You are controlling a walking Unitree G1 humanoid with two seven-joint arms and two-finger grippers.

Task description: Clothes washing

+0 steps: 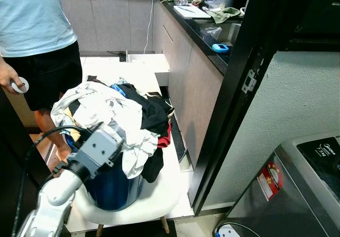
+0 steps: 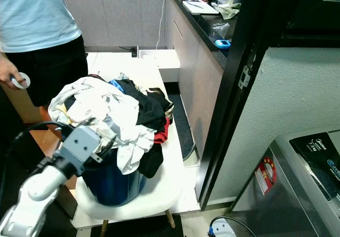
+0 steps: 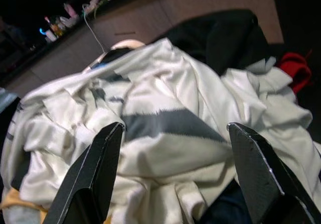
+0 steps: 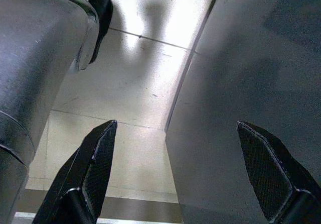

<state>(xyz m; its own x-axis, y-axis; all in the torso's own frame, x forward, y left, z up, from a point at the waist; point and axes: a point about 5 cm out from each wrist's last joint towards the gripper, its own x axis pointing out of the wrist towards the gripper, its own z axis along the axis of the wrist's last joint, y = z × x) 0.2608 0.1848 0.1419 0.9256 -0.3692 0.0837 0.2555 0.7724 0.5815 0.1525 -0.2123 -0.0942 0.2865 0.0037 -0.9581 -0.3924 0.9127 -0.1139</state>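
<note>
While the left tool (image 3: 170,158) hovers spread open over the white striped garment (image 3: 165,133) heaped in the blue basket (image 1: 114,186) on a white chair (image 1: 154,208), risks: snagging several tangled items, spilling clothes, tipping basket; right tool (image 4: 175,169) idle, open.

Crumpled cloth laundry (image 1: 122,115); smooth, seemingly plastic chair (image 1: 159,208); glossy countertop (image 1: 204,32).

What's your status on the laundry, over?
Left tool open over the white striped garment atop the laundry pile. Right tool open, idle beside the washer. Person stands behind pile.
</note>
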